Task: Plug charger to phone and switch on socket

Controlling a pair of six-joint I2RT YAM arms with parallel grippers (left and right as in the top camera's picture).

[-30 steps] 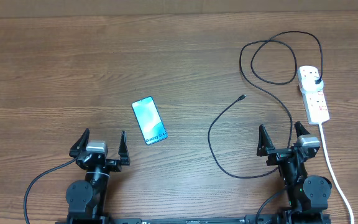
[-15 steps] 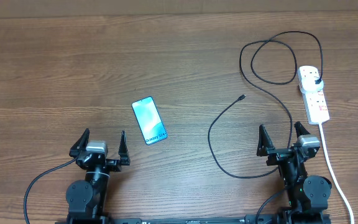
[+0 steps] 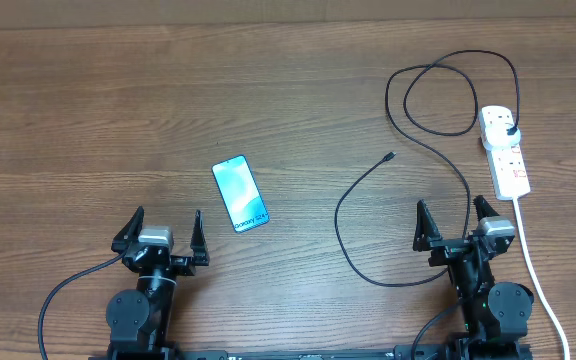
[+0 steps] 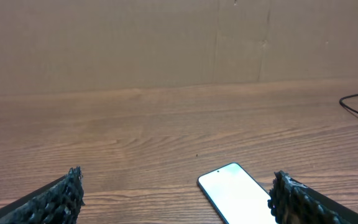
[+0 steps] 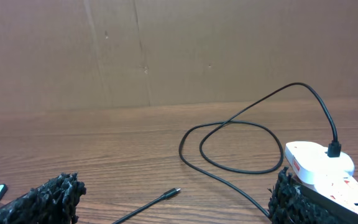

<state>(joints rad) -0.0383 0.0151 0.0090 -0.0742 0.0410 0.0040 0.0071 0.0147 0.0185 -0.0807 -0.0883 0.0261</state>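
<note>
**Overhead and wrist views: task at its outset.** You see both arms parked at the near edge of the table [image 3: 88, 90]. The left gripper [image 3: 167, 214] stands with its fingers spread wide and nothing between them. The right gripper [image 3: 449, 204] is likewise released and empty.

The phone [image 3: 240, 194] lies flat, screen up, just beyond the left gripper and a little to its right. In the left wrist view its near end sits close beside the right-hand finger.

The charger [image 3: 340, 215] runs in a loose curve across the right half of the table, with a loop near the far edge. Its plug [image 3: 509, 129] sits in the far-end outlet of the socket [image 3: 505, 152]. The socket lies near the right edge, and its white cord [image 3: 534, 272] trails toward the near edge past the right gripper. The connector tip [image 3: 390, 157] rests free on the wood, well apart from the phone.

**Done, as far as you can judge:** the plug is seated in the socket.

**Left to do:** grasp the connector tip, carry it to the phone's port, insert it, then press the switch. You cannot tell whether the switch by that outlet is already on, because the red rockers are too small to read
</note>
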